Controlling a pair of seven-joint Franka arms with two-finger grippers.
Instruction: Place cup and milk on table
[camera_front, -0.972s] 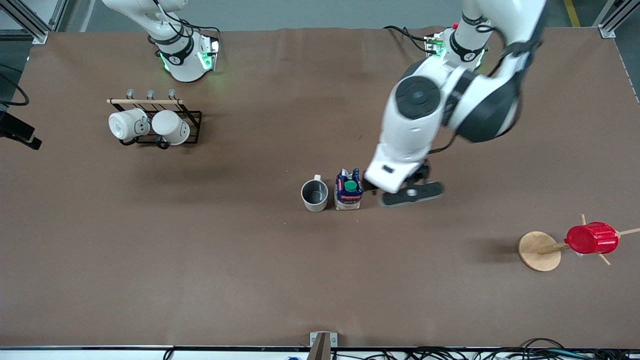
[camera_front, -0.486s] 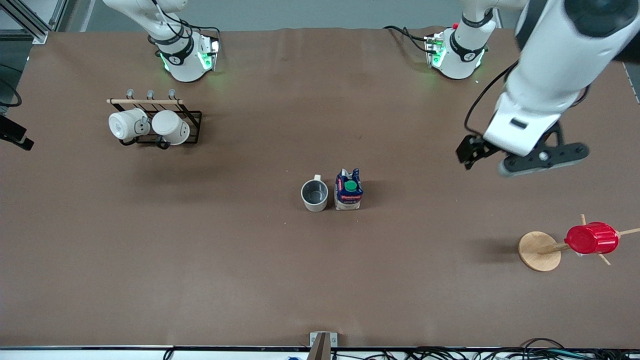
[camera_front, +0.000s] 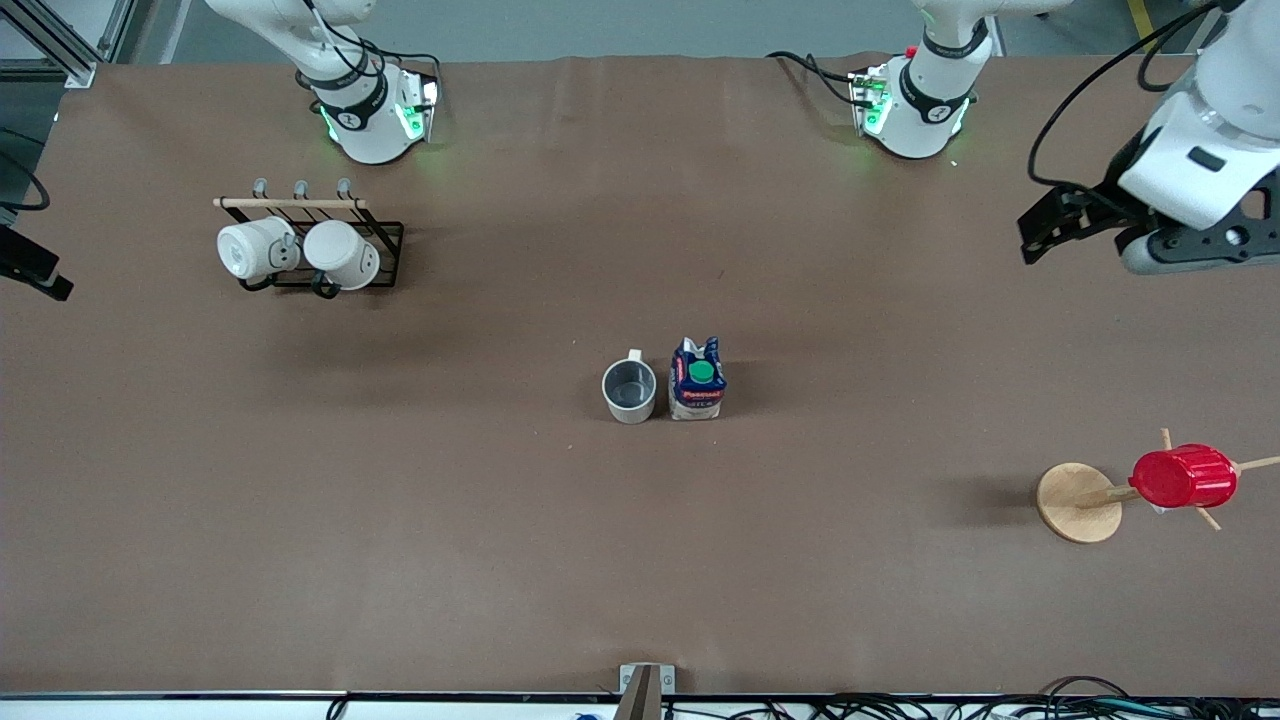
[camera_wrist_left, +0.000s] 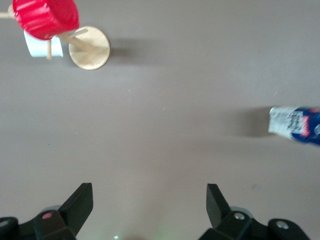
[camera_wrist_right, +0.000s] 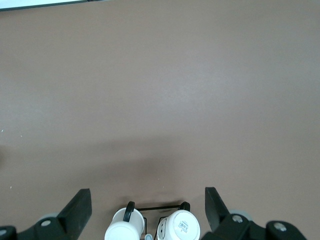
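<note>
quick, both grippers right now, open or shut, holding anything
Left gripper: open, empty, up over the table's left-arm end.
Right gripper: open, empty, over the rack of white mugs.

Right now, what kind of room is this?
Probably a robot lab: white robot arm bases bolted on a big brown table, loose cables along its edge, aluminium frame posts at corners.

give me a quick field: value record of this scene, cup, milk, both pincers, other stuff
cup: cup upright on the table, mid-table, handle toward the robots' bases
milk: milk upright beside the cup, toward the left arm's end, close to it
left pincer: left pincer open, empty, over bare table at the left arm's end
right pincer: right pincer open, empty, over the mug rack, waiting
other: two white mugs on the rack; red cup on a wooden stand
</note>
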